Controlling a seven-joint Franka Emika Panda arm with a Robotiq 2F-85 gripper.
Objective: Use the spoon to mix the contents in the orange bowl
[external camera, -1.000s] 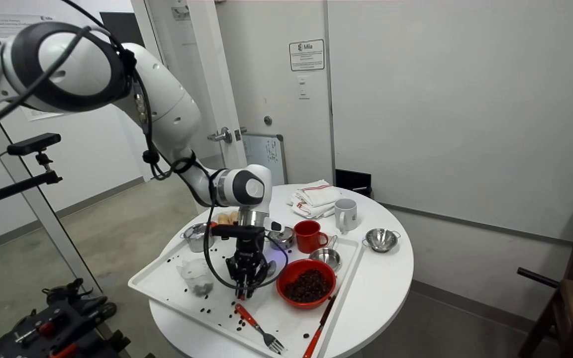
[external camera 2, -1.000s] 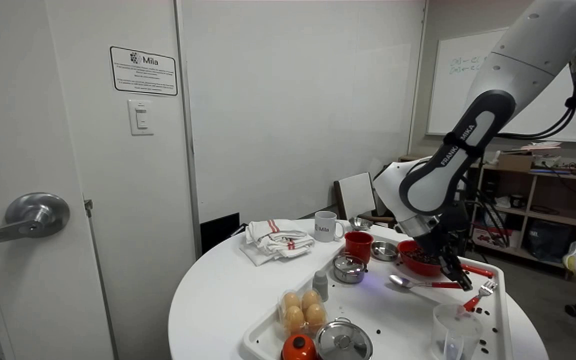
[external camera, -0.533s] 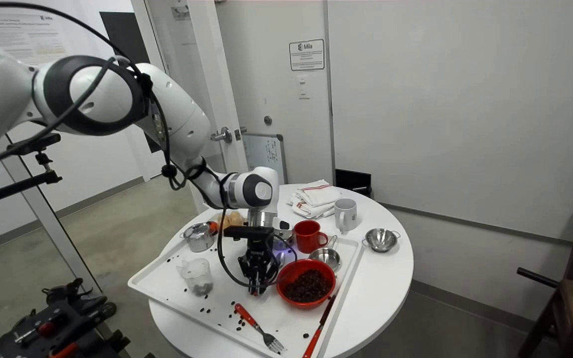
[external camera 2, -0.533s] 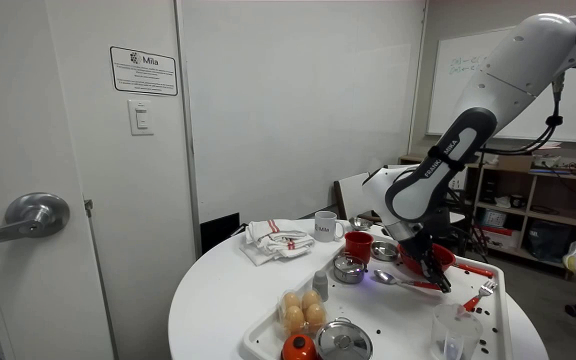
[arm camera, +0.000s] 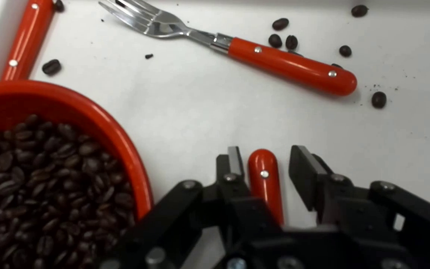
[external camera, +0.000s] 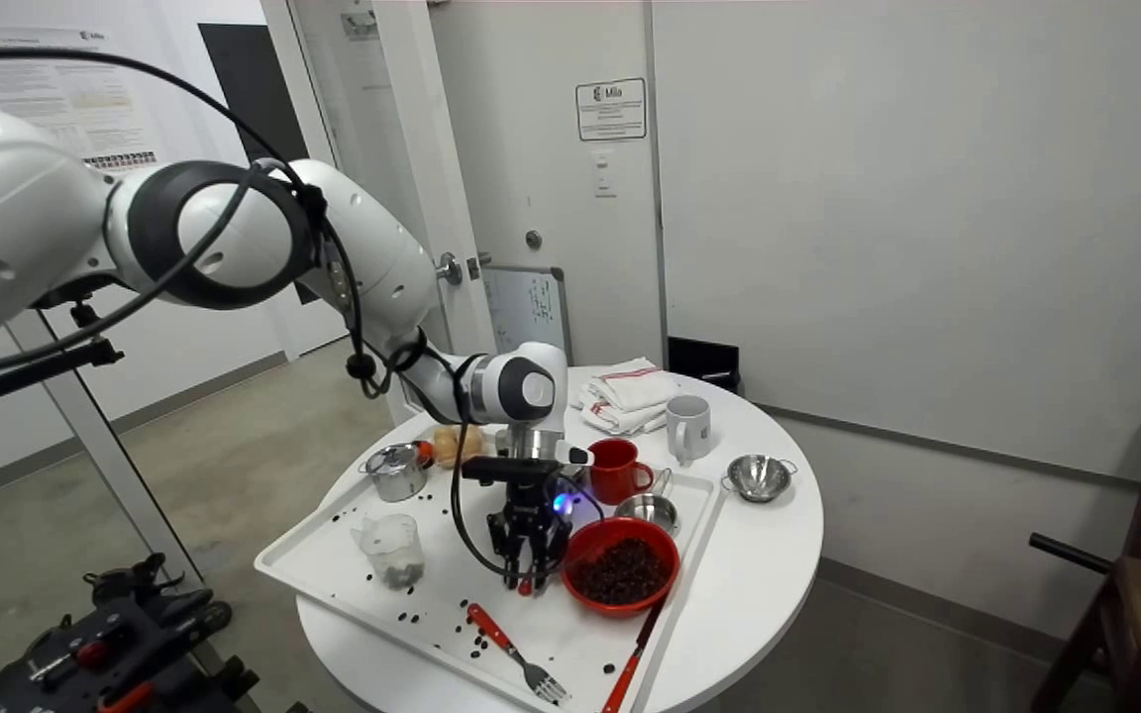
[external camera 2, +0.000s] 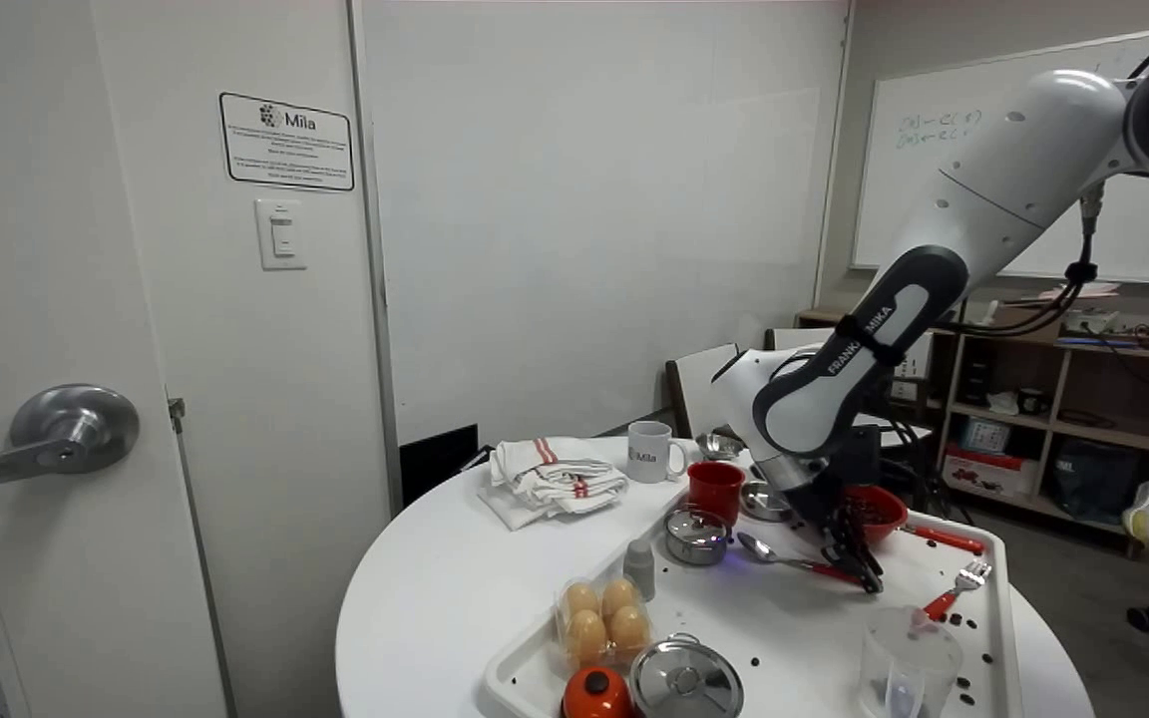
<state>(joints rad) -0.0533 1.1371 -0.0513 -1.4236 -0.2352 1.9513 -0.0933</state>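
Note:
The red-orange bowl [external camera: 598, 533] is full of dark beans [arm camera: 50, 194]. Its rim also shows at the left of the wrist view [arm camera: 125, 145]. The spoon lies on the tray, its steel head [external camera 2: 756, 546] toward the lidded pot and its red handle [arm camera: 265, 183] under my gripper. My gripper [arm camera: 267, 151] is open, low over the tray beside the bowl. Its two fingers stand on either side of the handle end, with a gap on each side. In an exterior view the gripper [external camera: 525, 586] hides most of the spoon.
A fork [arm camera: 274, 61] and a knife [external camera: 632, 663] lie near the tray edge among loose beans. A clear measuring cup [external camera 2: 909, 658], red cup [external camera 2: 716, 491], small steel bowl [external camera 2: 764, 501], lidded pot [external camera 2: 696, 536] and eggs [external camera 2: 602, 623] also stand around.
My gripper has moved toward the bowl and the spoon has slid along with it. The fingers have opened around the handle. The bowl has shifted slightly away from the gripper.

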